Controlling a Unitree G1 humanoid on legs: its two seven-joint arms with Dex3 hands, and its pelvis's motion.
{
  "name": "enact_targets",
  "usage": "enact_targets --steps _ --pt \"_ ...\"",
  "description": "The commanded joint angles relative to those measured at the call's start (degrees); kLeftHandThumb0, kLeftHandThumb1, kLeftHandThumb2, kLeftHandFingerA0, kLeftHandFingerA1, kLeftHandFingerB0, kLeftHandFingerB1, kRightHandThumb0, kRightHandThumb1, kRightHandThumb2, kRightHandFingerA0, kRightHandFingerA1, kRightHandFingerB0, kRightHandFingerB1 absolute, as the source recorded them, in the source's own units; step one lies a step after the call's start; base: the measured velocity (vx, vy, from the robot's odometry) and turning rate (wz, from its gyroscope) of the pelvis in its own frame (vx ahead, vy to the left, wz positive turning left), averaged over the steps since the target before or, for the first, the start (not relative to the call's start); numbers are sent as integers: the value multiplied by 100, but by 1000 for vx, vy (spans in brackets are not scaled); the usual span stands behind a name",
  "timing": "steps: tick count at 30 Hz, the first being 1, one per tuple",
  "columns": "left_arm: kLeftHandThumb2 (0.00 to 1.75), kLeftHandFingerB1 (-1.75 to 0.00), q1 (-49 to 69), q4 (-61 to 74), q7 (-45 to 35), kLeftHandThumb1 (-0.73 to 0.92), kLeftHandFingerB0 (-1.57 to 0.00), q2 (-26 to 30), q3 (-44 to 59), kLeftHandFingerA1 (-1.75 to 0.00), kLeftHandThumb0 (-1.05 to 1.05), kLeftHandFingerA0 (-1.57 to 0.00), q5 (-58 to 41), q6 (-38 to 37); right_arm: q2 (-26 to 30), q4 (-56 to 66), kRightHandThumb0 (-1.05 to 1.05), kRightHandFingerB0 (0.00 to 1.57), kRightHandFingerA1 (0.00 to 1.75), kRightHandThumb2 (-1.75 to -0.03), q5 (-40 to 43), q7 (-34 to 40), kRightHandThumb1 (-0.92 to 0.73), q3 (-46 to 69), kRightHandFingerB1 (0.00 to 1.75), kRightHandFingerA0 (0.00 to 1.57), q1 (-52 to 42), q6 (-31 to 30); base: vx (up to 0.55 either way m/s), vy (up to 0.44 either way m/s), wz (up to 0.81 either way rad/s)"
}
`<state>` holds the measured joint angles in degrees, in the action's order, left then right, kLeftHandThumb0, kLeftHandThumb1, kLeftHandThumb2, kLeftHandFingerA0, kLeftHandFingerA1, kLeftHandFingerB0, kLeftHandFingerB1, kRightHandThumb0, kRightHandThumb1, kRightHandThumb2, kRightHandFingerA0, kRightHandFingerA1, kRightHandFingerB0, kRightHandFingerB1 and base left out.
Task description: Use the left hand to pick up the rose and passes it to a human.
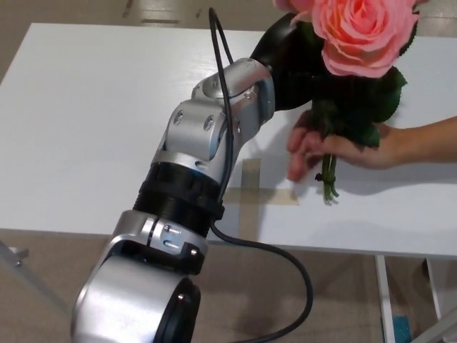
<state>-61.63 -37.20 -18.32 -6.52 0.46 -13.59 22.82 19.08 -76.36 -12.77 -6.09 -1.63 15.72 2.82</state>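
Rose [364, 32] held up in the robot's left hand [289, 61] above the counter's [86, 128] far right side, its stem resting in a person's hand [325, 146] beneath.

Bright, even light; soft shadows; sharp.

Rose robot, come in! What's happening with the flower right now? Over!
Left hand shut on rose, held up over the table. Person's hand at the stems, fingers curling in. Right hand not in view. Nothing in the way.
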Motion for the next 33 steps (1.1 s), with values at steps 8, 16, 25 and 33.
enact_targets --steps 8,16,25,33 --pt "64 -53 -6 -245 -259 79 -87 -102 -280 -79 -19 -112 147 -396 3 -15 -41 56 46 -60 -7 -71 -65 -21 41 66 -18 -35 0 0 0" --pt "76 -6 -294 -549 -1355 40 0 378 -727 0 -74 0 243 -179 -12 -16 -41 55 46 -60 31 -67 -65 14 41 65 9 -43 0 0 0" --pt "57 -1 -327 -468 -1981 45 0 893 -1273 0 -78 0 485 -181 -26 -11 -41 55 46 -60 16 -70 -65 4 41 65 27 -36 0 0 0" --pt "56 -3 -56 -262 -2373 44 0 1557 -1707 0 -76 0 823 -496 -10 -26 -41 56 46 -60 -1 -73 -65 -17 41 66 -46 -32 0 0 0"
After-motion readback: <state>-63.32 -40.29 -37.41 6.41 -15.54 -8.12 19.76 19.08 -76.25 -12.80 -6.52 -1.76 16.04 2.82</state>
